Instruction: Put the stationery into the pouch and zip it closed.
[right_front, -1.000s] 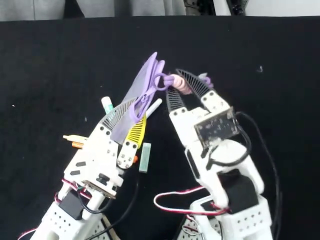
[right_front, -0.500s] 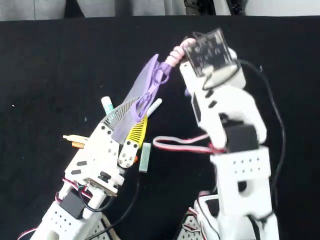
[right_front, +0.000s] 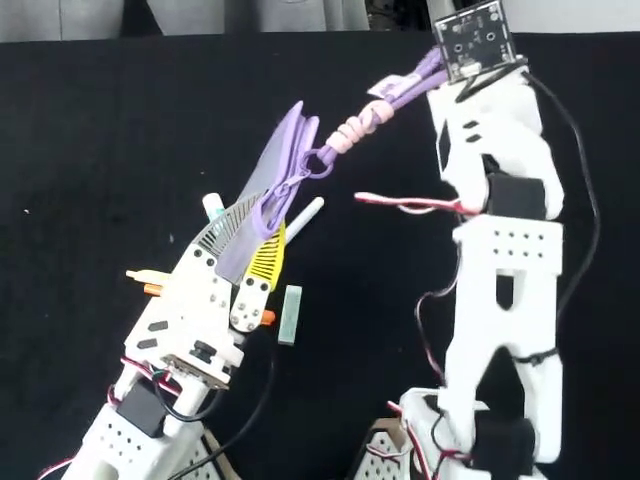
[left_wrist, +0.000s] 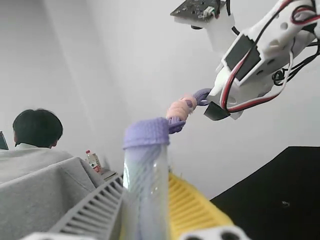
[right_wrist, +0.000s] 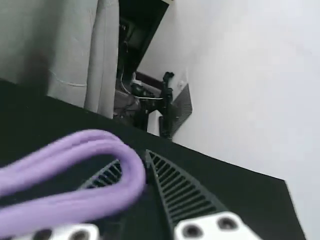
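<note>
In the high view we see the left claw (right_front: 255, 242) clenched on the lower end of the purple pouch (right_front: 280, 165), which rises from it toward 1 o'clock. The strap (right_front: 355, 128) runs on toward 2 o'clock into the right claw (right_front: 428, 72), which is closed on it. A white pen (right_front: 305, 215) and a green eraser (right_front: 290, 315) lie on the table (right_front: 100, 120).

In the left wrist view the pouch (left_wrist: 146, 170) stands between the grey and yellow fingers, touching both.

In the right wrist view the purple loop of the strap (right_wrist: 75, 170) lies pinched in the right claw (right_wrist: 132, 167).

high: fixed overhead, looking down on table (right_front: 90, 110) | left wrist: close, tilted up at wall (left_wrist: 125, 50) | right wrist: close, facing room | shared: purple strap (right_wrist: 90, 141)
</note>
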